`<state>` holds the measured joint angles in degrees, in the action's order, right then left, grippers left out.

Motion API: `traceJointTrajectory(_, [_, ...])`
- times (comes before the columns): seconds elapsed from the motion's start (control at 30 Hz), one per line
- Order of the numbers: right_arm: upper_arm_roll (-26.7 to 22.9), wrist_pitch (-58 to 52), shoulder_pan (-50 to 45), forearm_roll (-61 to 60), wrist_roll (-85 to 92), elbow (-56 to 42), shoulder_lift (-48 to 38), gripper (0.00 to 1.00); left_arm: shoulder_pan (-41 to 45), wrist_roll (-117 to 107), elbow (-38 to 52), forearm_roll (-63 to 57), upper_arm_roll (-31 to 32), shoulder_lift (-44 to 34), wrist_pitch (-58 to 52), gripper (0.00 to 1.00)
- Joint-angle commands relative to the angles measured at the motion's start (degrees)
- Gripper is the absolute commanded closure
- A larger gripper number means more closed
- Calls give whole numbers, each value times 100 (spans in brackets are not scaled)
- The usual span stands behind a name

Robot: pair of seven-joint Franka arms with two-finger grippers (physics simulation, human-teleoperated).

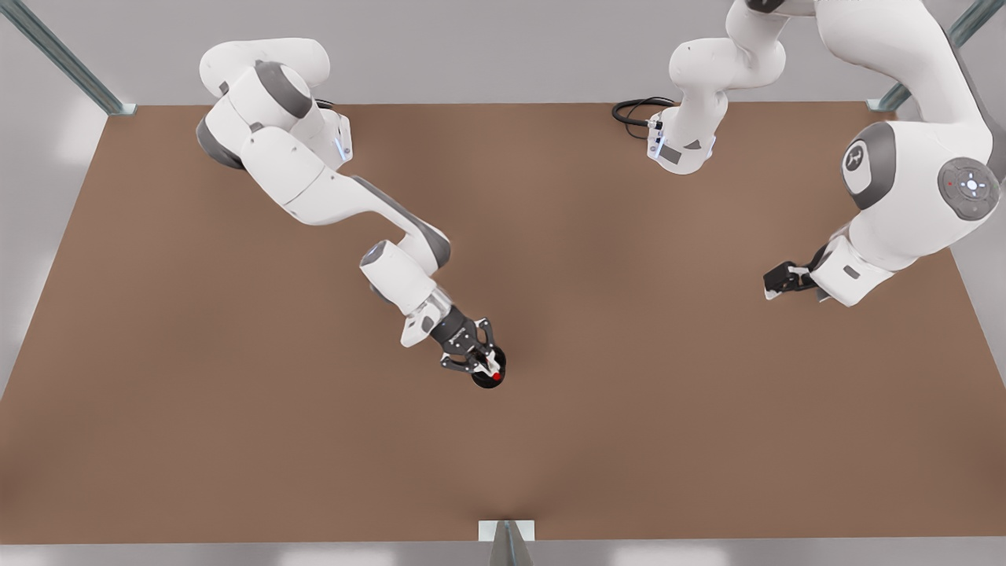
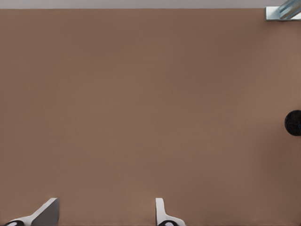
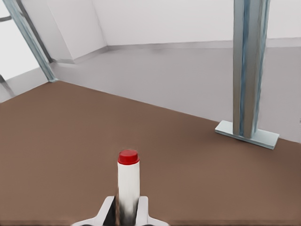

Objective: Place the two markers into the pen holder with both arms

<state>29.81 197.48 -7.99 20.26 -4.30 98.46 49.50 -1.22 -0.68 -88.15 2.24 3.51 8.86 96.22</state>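
Red marker (image 3: 128,181) stands gripped in right gripper (image 1: 481,365) above pen holder (image 1: 488,379).

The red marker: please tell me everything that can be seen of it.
The red marker has a white barrel and a glossy red end; it looks like smooth plastic. The right hand grips its barrel between both fingers, the red end pointing away from the wrist. In the front view it sits over the black holder. How deep it reaches inside cannot be judged.
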Motion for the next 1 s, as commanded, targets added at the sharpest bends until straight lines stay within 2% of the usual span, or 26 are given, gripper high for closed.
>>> traceJointTrajectory(0.0, [-10,388,17,127,-133,86,-2,56,-1,-556,8,75,1,19,-69,0])
traceJointTrajectory(0.03, [-10,405,78,215,-133,121,-2,50,-1,-556,8,75,9,37,-69,0])
traceJointTrajectory(0.07, [-10,405,105,285,-133,138,-2,26,-1,-556,8,75,9,37,-69,0])
traceJointTrajectory(0.1, [-10,405,105,294,-124,130,-10,23,-1,-556,8,84,9,37,-69,0])
traceJointTrajectory(0.17, [25,133,157,277,-168,86,-212,23,-1,-547,8,84,9,37,-77,0])
traceJointTrajectory(0.23, [201,-1281,526,277,-352,77,-985,23,8,-556,17,75,9,37,-69,0])
traceJointTrajectory(0.3, [561,-3652,956,277,-352,42,-2250,21,8,-547,237,75,80,230,-77,0])
traceJointTrajectory(0.33, [1035,-5885,1256,259,-370,-783,-2586,9,17,-547,333,66,132,318,-77,0])
traceJointTrajectory(0.37, [1168,-7179,1265,259,-388,-1619,-2577,0,96,-539,465,57,133,441,-86,0])
traceJointTrajectory(0.43, [1537,-8137,1633,171,-396,-1900,-2682,0,122,-539,474,48,133,459,-77,0])
traceJointTrajectory(0.47, [1362,-8847,1783,5,-423,-1918,-3226,0,131,-539,474,48,132,459,-77,0])
traceJointTrajectory(0.5, [574,-9446,1713,-433,-414,-1857,-3656,0,131,-539,474,48,133,459,-77,0])
traceJointTrajectory(0.53, [-534,-10123,1204,-812,-432,-1865,-3842,0,131,-539,474,57,132,476,-77,0])
traceJointTrajectory(0.57, [-1475,-10247,966,-1321,-300,-1804,-3965,0,140,-539,474,57,124,546,-95,0])
traceJointTrajectory(0.63, [-2382,-10616,746,-1534,244,-1540,-4264,0,131,-539,474,66,133,608,-113,0])
traceJointTrajectory(0.67, [-2576,-10458,746,-1569,553,-1321,-4256,0,131,-539,474,66,124,617,-113,0])
traceJointTrajectory(0.77, [-2576,-10441,737,-1587,526,-1285,-4027,0,131,-539,474,66,124,617,-121,0])
traceJointTrajectory(0.83, [-2559,-10441,764,-1718,360,-1602,-3764,0,122,-539,474,66,124,617,-121,0])
traceJointTrajectory(0.87, [-2515,-10484,737,-1692,351,-2111,-3430,0,122,-539,474,57,124,617,-121,0])
traceJointTrajectory(0.97, [-2532,-10484,746,-1701,342,-2208,-3298,0,131,-539,474,66,124,643,-121,0])
